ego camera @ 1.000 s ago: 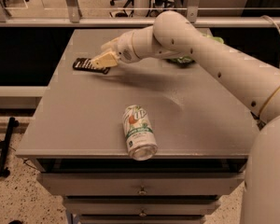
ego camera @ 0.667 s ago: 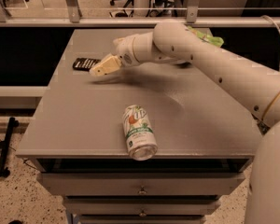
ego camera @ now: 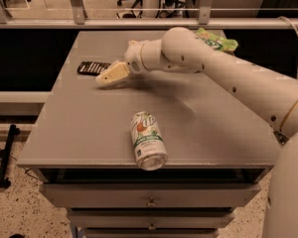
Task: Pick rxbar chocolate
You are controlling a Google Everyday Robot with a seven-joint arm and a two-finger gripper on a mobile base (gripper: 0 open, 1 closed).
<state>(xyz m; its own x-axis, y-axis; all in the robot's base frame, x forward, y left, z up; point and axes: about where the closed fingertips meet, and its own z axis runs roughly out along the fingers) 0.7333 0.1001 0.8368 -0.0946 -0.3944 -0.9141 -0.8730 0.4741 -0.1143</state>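
The rxbar chocolate (ego camera: 93, 67), a small flat dark bar with pale lettering, lies flat on the grey table (ego camera: 84, 128) near its far left edge. My gripper (ego camera: 108, 77) is on the end of the white arm that reaches in from the right. It hovers low over the table just right of and in front of the bar, close to the bar's right end, and holds nothing that I can see. The bar is mostly in view.
A white-green soda can (ego camera: 148, 140) lies on its side near the table's front edge. A green crinkly snack bag (ego camera: 216, 40) sits at the far right, partly behind the arm. Drawers (ego camera: 151, 201) are below the tabletop. A railing runs behind the table.
My gripper has moved slightly down and toward the front, still close to the bar. The bar stays on the table in about the same spot. The can has not moved.
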